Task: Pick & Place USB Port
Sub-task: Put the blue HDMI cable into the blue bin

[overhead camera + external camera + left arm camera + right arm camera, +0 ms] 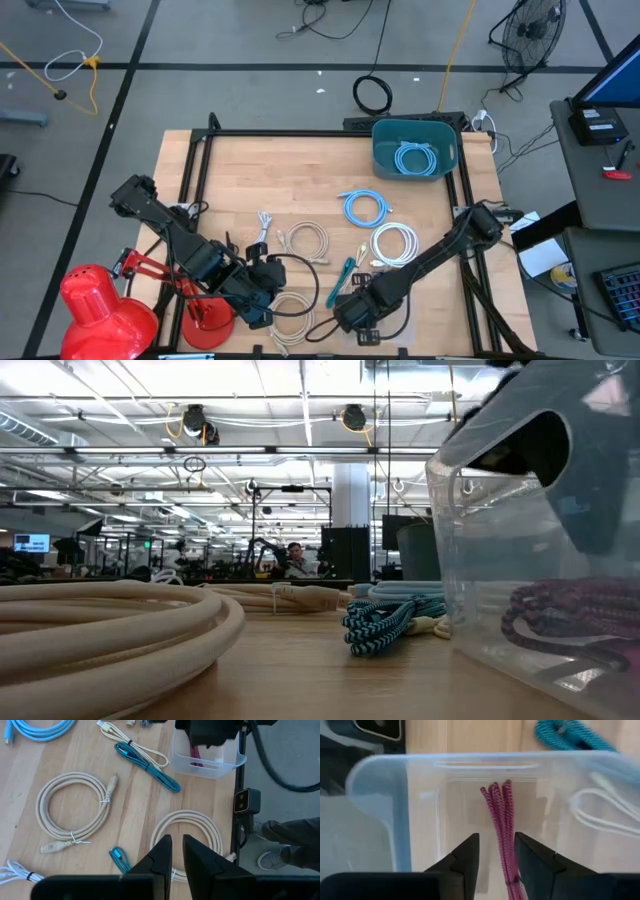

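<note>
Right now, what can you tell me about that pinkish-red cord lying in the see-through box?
The pinkish-red cord is a braided cable, magenta with dark flecks, folded into several parallel strands and seemingly tied near one end. It lies inside the clear plastic box at the table's front edge, resting on its floor and lower wall. The right pincer hangs just above it, fingers parted on either side of the strands; whether they touch it cannot be told. Its plugs are not visible.
</note>
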Motion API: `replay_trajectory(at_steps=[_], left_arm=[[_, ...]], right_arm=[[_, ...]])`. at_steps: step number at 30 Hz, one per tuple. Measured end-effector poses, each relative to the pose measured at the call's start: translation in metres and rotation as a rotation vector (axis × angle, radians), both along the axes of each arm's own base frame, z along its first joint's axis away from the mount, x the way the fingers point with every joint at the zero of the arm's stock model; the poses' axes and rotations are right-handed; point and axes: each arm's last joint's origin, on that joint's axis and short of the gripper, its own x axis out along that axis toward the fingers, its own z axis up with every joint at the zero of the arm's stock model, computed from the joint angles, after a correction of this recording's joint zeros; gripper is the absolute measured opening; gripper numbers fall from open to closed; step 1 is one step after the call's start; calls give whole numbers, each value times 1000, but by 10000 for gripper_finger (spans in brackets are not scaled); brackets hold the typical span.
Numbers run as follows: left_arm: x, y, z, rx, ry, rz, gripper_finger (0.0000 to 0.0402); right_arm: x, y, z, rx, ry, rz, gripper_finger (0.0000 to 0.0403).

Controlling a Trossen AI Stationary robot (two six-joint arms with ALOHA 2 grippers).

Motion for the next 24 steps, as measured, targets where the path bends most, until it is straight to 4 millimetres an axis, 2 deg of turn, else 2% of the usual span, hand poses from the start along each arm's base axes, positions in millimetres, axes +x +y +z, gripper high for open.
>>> replay_trajectory(at_steps=[7,16,20,24], left_arm=[[0,0,0,12,-4,-8,46],[1,2,1,40,-31,31,46],[1,3,1,28,-47,96,46],[2,4,1,30,-77,173,46]], right_arm=[[-5,-16,48,68,-120,-69,105],[-9,-40,130,107,-576,-229,100],[-17,-50,155,61,-723,-296,100],[-28,-62,171,-20,-807,-365,100]])
